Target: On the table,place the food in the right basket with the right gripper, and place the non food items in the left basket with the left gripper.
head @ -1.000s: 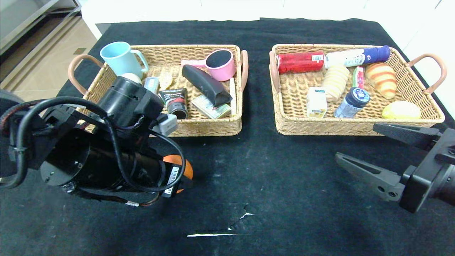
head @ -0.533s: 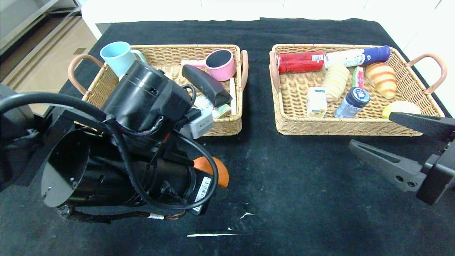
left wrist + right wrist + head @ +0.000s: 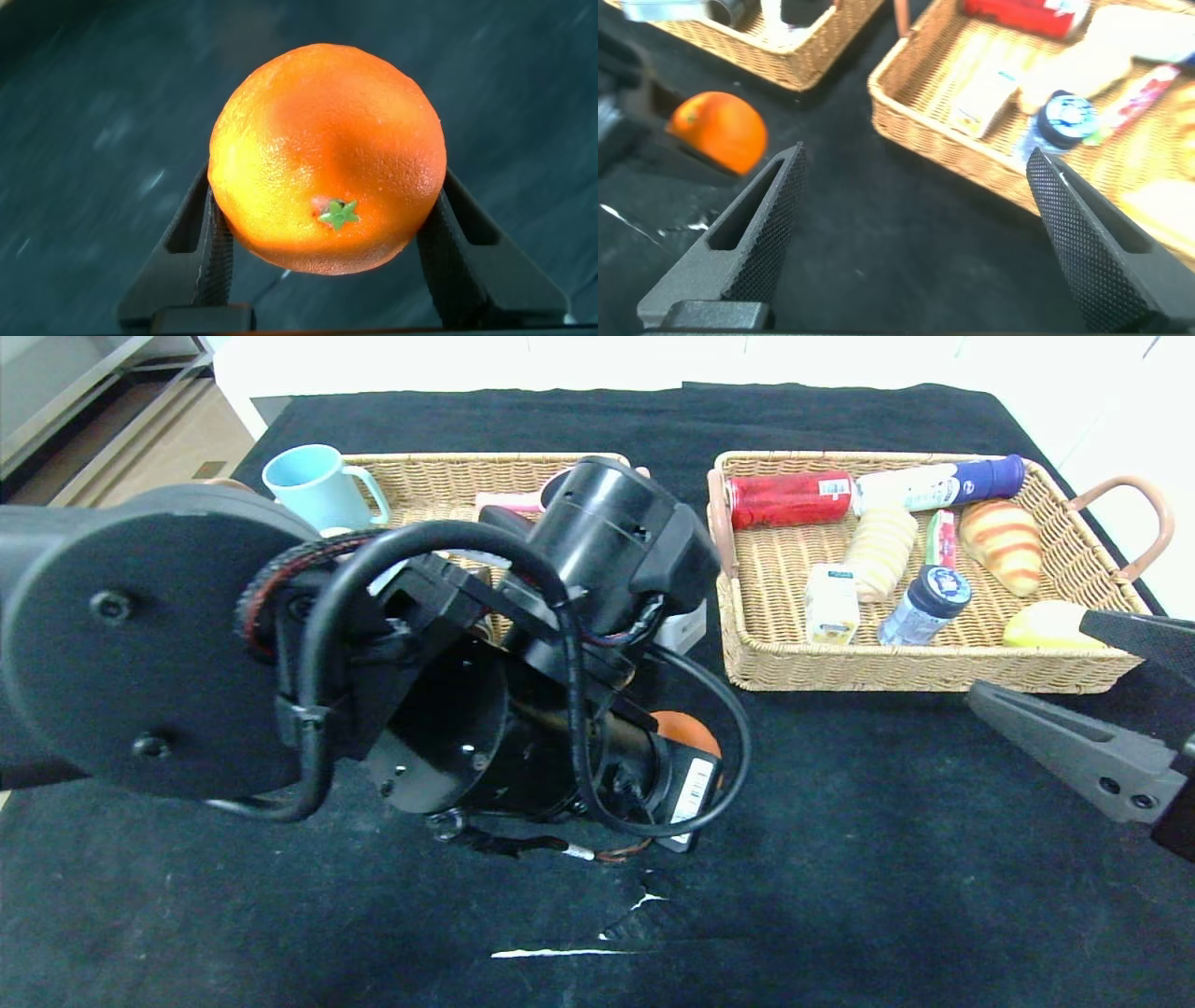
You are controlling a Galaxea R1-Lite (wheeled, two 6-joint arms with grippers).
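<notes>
My left gripper is shut on the round orange fruit, one finger on each side. In the head view the orange peeks out under my bulky left arm, over the black cloth in front of the gap between the baskets. The arm hides most of the left basket, including the fork, black case and tube. My right gripper is open and empty in front of the right basket. The juice carton and the green-white packet lie in that basket. The right wrist view shows the orange beyond my open right gripper.
A light blue mug stands at the left basket's far corner. The right basket also holds a red can, a white-blue bottle, bread rolls and a small jar. A white tear marks the cloth near me.
My left arm has swung right with the orange held in it, from the left front toward the middle. My right gripper has risen a little, still open.
</notes>
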